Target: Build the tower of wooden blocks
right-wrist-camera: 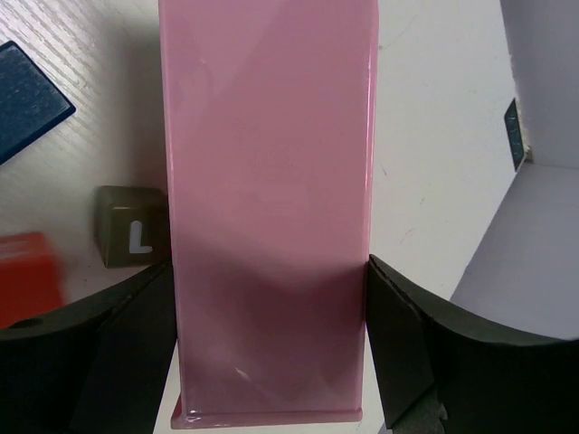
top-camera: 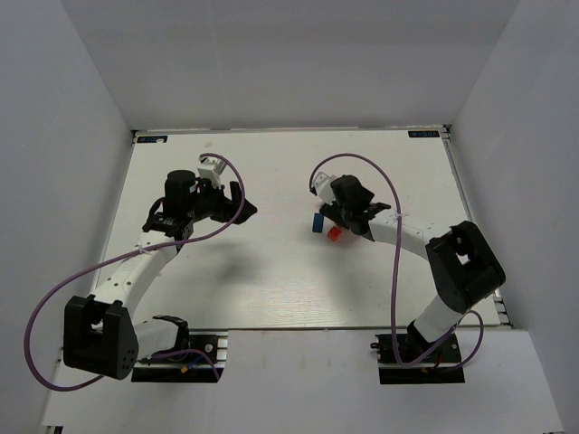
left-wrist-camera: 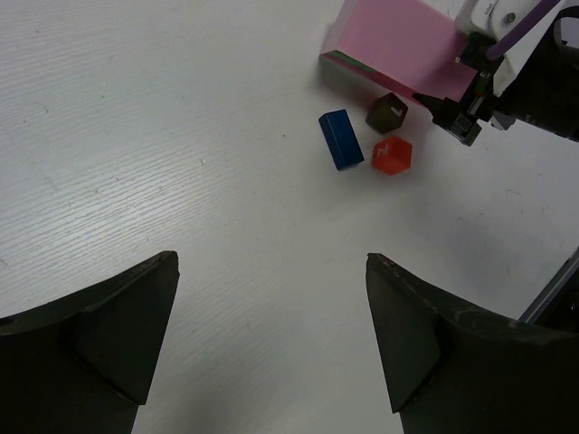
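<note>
a blue brick [left-wrist-camera: 341, 139], a grey cube [left-wrist-camera: 386, 112] with a white letter on it and a red-orange block [left-wrist-camera: 392, 155] lie singly on the table [top-camera: 271, 289]. they are close together but not stacked, so no tower stands yet. in the left wrist view the brick's long axis runs from about 11 to 5 o'clock. the cube is at its 2 o'clock and the red-orange block between its 3 and 4 o'clock, both just beside it.

the cube also sits just beside a long side of the pink box [right-wrist-camera: 267, 208], at the box's 9 o'clock in the right wrist view. the right gripper [right-wrist-camera: 269, 264] straddles that box with its fingers against both long sides, pinching it as far as i can judge. so the nearer arm is taken up.

seen from above, the cluster lies at about 3 o'clock from the left gripper [left-wrist-camera: 271, 258], well apart from it. in the left wrist view it lies at 1 o'clock. the left fingers are spread wide with nothing between them. i judge the free left arm would have to reach across toward 3 o'clock and set its fingers across the brick's narrow width.
</note>
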{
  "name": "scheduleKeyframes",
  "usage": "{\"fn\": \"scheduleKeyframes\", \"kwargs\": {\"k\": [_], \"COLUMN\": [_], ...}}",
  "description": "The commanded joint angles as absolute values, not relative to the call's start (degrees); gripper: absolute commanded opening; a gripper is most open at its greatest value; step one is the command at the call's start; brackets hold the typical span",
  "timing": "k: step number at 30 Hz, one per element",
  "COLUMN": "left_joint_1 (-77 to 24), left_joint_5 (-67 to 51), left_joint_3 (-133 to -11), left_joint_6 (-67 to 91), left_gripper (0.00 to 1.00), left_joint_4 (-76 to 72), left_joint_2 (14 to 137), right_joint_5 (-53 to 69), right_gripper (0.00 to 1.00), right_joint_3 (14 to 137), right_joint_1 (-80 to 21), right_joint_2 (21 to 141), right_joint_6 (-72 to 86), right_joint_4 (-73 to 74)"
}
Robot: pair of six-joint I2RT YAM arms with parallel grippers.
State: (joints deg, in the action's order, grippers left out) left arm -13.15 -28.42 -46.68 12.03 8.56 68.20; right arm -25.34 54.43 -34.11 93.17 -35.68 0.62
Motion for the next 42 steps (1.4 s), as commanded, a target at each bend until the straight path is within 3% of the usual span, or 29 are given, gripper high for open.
{"fn": "scheduleKeyframes", "kwargs": {"k": [1, 36, 42], "left_joint_1": [-13.10, -13.10, -13.10], "left_joint_5": [-29.53, -29.00, -29.53], "left_joint_3": [-47.55, -47.55, -47.55], "left_joint_6": [11.60, 11.60, 11.60], "left_gripper": [0.94, 0.94, 0.94], "left_joint_4": [7.56, 7.56, 7.56], "left_joint_2": [68.03, 68.03, 68.03], "right_joint_5": [-31.63, -36.48, -30.68], "right_gripper": [0.00, 0.00, 0.00], "right_joint_3": [54.05, 50.71, 54.22], "right_joint_1": [-35.24, -36.04, -33.31], "right_joint_2": [93.08, 89.57, 87.10], "right_joint_6": [-38.40, -40.96, -33.67], "right_joint_4": [-8.17, -16.87, -6.71]}}
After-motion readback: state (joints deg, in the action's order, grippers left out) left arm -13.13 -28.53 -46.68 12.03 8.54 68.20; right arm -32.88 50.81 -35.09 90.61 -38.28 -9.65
